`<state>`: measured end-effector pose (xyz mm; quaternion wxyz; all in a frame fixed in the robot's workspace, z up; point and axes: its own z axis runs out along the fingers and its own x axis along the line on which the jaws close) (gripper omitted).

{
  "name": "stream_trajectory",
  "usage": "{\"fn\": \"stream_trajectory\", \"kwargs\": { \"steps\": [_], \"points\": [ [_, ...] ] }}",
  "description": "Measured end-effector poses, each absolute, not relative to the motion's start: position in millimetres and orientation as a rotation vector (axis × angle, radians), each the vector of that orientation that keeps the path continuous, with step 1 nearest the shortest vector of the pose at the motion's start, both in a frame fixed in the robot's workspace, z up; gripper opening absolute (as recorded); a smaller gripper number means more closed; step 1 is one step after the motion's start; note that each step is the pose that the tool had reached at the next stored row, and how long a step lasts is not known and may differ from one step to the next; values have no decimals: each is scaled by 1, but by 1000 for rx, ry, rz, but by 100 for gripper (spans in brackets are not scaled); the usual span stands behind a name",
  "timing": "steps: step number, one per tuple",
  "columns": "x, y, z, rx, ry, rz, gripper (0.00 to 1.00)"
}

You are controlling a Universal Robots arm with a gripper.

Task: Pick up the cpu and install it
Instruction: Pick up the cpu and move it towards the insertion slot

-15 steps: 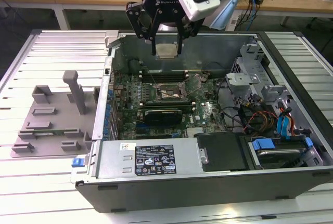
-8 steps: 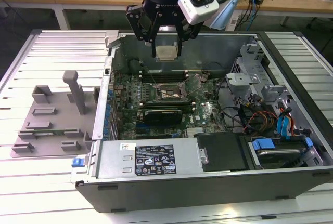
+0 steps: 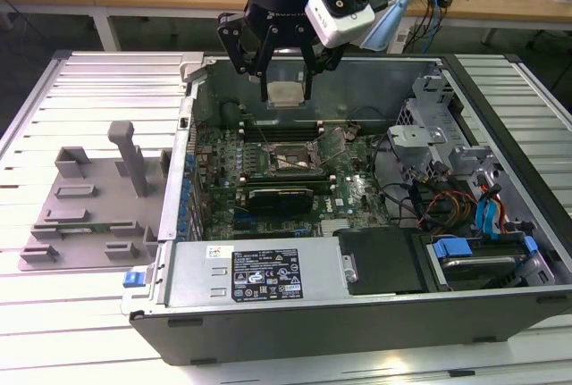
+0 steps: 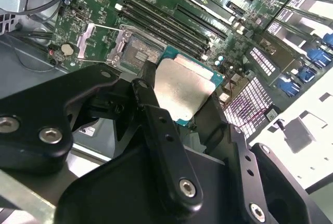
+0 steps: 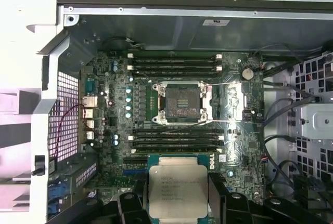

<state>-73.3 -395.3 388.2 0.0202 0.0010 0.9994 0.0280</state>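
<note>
In the exterior view the pincer [image 3: 286,81] hangs over the open case [image 3: 357,313], which lies on its side on the slatted bench [image 3: 98,90]. Its black fingers [image 3: 265,63] are clamped on the cpu [image 3: 286,94], one on each of two opposite edges. The chip is held flat in the air, silver top up, above the inside of the case. The socket [image 3: 295,160] sits on the motherboard [image 3: 344,197] below it and well apart from it. On the bench, to the exterior view's left of the case, lies a grey tray [image 3: 85,211] with an upright post.

In the second wrist view the cpu [image 4: 184,91] shows close up between the two fingers [image 4: 156,115]. Its pale metal top is framed by a thin green rim. Past it the socket [image 4: 138,52] stands open, with its metal cover [image 4: 91,39] folded to one side. Rows of black memory slots [image 4: 171,21] run alongside the socket.

In the first wrist view the pincer [image 5: 178,199] grips the cpu [image 5: 177,190] by its two side edges. The socket [image 5: 183,102] lies bare and unoccupied inside its silver frame. Memory slots [image 5: 177,135] lie between it and the chip.
</note>
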Motion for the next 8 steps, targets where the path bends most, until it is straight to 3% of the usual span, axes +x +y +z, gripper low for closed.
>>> {"fn": "stream_trajectory", "kwargs": {
  "steps": [8],
  "points": [
    [-73,-395,374,3,3100,87,55]
  ]
}}
